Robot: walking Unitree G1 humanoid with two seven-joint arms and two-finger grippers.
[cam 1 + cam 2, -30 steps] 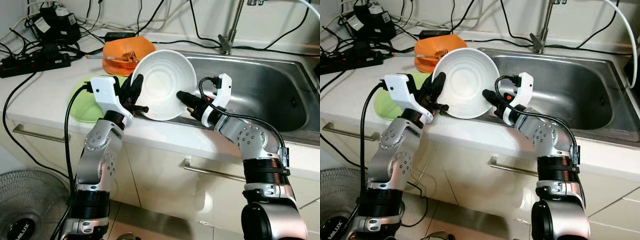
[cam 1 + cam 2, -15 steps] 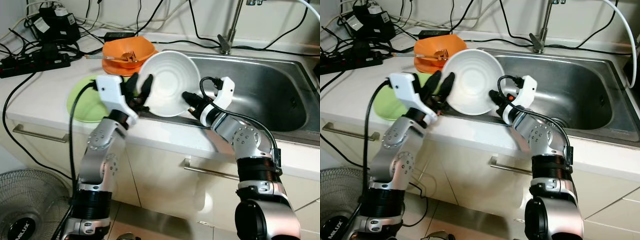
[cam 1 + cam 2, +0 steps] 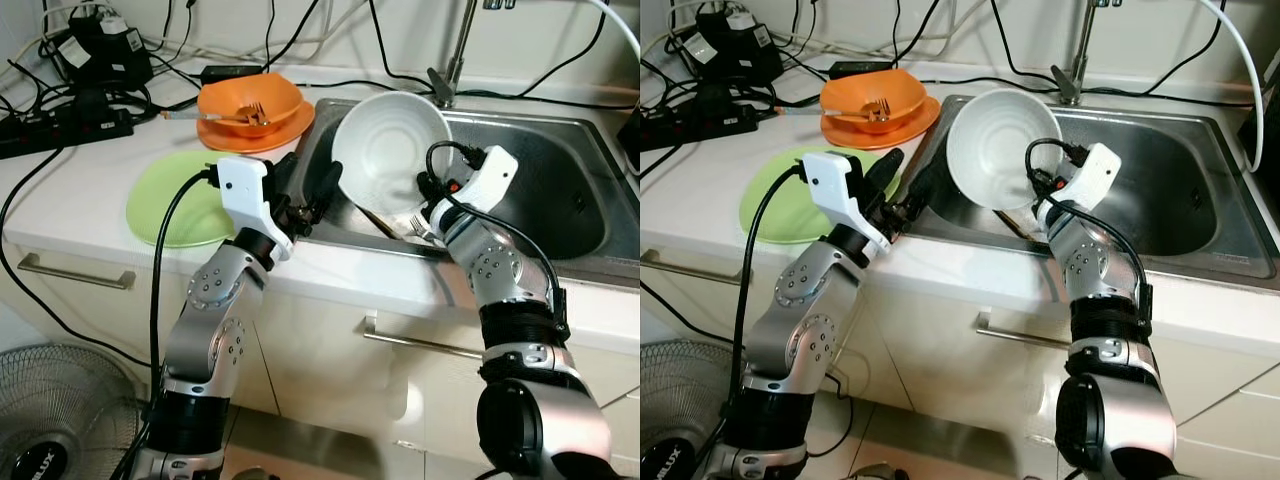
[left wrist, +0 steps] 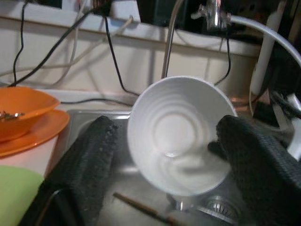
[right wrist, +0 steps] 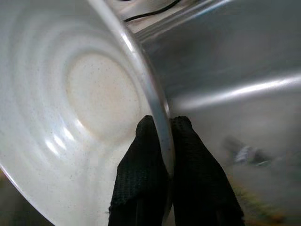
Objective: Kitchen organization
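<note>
Now the right claw (image 5: 157, 141) pinches the rim of the white bowl (image 3: 388, 165), holding it tilted above the sink (image 3: 560, 190) — forearm bent up from the tabletop (image 3: 70, 190) edge. Left claw (image 3: 312, 190) is released — fingers spread, reaching over the sink's rim.

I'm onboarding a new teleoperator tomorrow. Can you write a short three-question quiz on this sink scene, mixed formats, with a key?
1. True or false: the right gripper pinches the rim of the white bowl.
2. Multiple choice: the white bowl is held tilted over which place? A) the green plate B) the steel sink C) the floor
3. Fill in: the fork rests in the ______ bowl.

Key: 1 true. 2 B. 3 orange; that bowl sits on an orange plate on the counter. The left gripper is open beside the white bowl, not touching it.
</note>
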